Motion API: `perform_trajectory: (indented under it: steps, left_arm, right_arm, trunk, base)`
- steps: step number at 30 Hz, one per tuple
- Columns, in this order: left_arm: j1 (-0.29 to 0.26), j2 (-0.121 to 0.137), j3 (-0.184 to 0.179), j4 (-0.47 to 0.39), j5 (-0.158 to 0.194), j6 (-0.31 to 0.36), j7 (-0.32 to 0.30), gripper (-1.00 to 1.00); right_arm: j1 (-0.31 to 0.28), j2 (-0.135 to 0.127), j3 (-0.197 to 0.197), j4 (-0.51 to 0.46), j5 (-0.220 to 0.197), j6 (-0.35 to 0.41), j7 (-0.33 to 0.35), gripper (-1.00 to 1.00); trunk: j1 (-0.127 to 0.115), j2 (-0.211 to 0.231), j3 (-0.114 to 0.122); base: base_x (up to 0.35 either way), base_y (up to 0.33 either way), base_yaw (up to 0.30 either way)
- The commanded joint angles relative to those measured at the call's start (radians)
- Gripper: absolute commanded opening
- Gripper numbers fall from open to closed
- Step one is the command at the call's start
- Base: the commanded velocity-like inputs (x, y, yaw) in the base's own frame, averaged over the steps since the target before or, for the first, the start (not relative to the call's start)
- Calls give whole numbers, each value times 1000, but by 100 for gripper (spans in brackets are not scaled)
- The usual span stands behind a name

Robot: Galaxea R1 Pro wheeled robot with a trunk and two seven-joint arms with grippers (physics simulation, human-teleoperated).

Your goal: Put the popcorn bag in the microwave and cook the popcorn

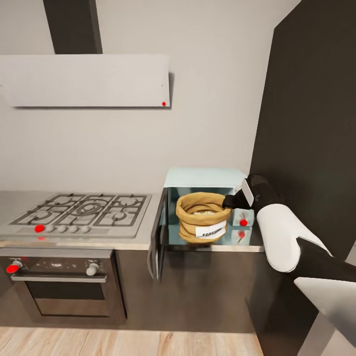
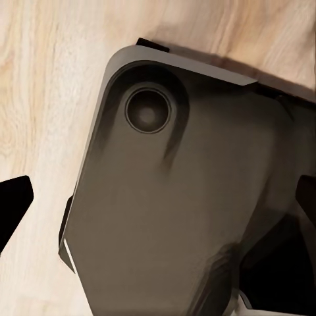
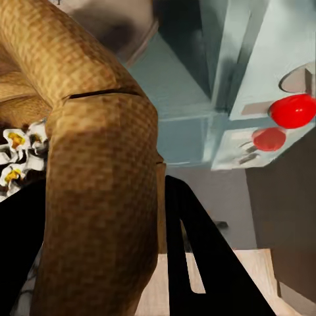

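Popcorn bag [image 1: 202, 216]: tan woven sack with a rolled rim and a white label, held in front of the open microwave, upright, its mouth open upward.
Popcorn [image 3: 14, 153]: whitish puffed pieces with yellow centres, visible inside the sack at the rim in the right wrist view.
Microwave [image 1: 205, 177]: pale blue box on the worktop [image 1: 123, 243], beside the dark tall cabinet [image 1: 311, 123]; red dot on its front panel, right of the bag.
Microwave door [image 1: 158, 237]: dark, swung open toward the left, seen edge-on.
Right gripper [image 1: 229, 201]: at the sack's right rim; in the right wrist view one dark finger lies outside the rolled rim and another dark shape inside, so the rim lies between them, pinched.
Left gripper: its wrist view looks down at the robot's dark base [image 2: 171, 197] over the wood floor [image 2: 39, 99]; whether its fingers are apart or together I cannot tell.
Gas hob [image 1: 81, 212]: left of the microwave, set in the worktop, knobs along its front.
Oven [image 1: 62, 287]: under the hob, one red knob, one pale knob.
Extractor hood [image 1: 84, 80]: grey panel on the wall above the hob.
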Motion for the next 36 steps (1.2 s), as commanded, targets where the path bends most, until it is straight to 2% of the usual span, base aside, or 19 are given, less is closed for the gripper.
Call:
perform_trajectory:
  steps: [1, 14, 27, 36]
  left_arm:
    - [0, 0, 7, -1, 0, -1, -1, 100]
    - [0, 0, 7, -1, 0, -1, 0, 100]
    - [0, 1, 7, -1, 0, -1, -1, 100]
    - [0, 0, 10, -1, 1, -1, 1, 100]
  right_arm:
    - [-1, 1, -8, -2, 9, 3, 6, -100]
    - [-1, 1, -8, -2, 10, 3, 6, -100]
    - [-1, 0, -8, -1, 10, 3, 6, -100]
    - [20, 9, 0, 1, 17, 3, 5, -100]
  trunk:
    - [1, -1, -1]
    - [1, -1, -1]
    - [1, -1, -1]
    - [1, -1, -1]
  base:
    - [285, 0, 0]
    - [75, 0, 0]
    - [289, 0, 0]
    - [17, 0, 0]
